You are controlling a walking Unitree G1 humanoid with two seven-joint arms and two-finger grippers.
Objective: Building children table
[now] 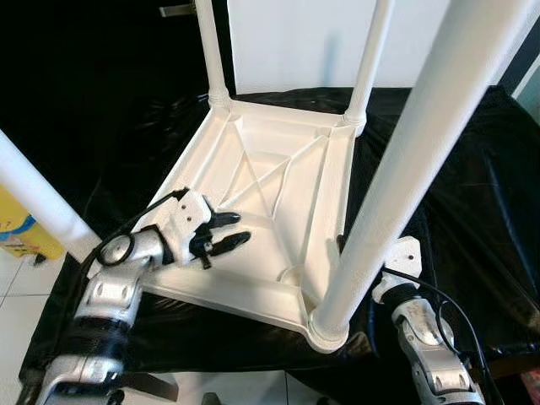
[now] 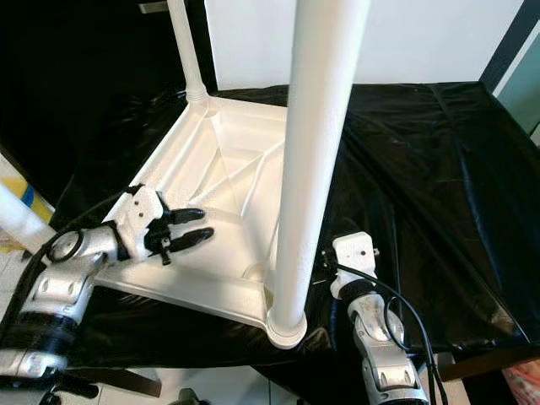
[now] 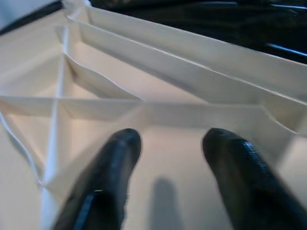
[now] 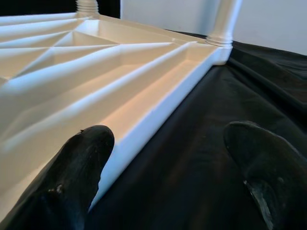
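The white plastic table lies upside down on a black sheet that covers the work surface, its ribbed underside facing up and its legs rising from the corners: the near right leg close to the head camera, two more at the far corners, and a fourth leg crossing at the near left. I judge it light and stiff, a hollow moulding with a smooth, rather slippery skin; the round legs would roll in narrow fingers, so the raised edge rim or an inner rib looks the surer place to take hold. The left gripper hovers over the near left part of the underside, its two black fingers spread and holding nothing. The right gripper sits low beside the near right edge, fingers wide apart and empty, one by the rim and one over the sheet. The head views give the whole layout and the legs; the left wrist view shows the crossing ribs just ahead of the fingers, and the right wrist view shows how thin the rim is against the sheet.
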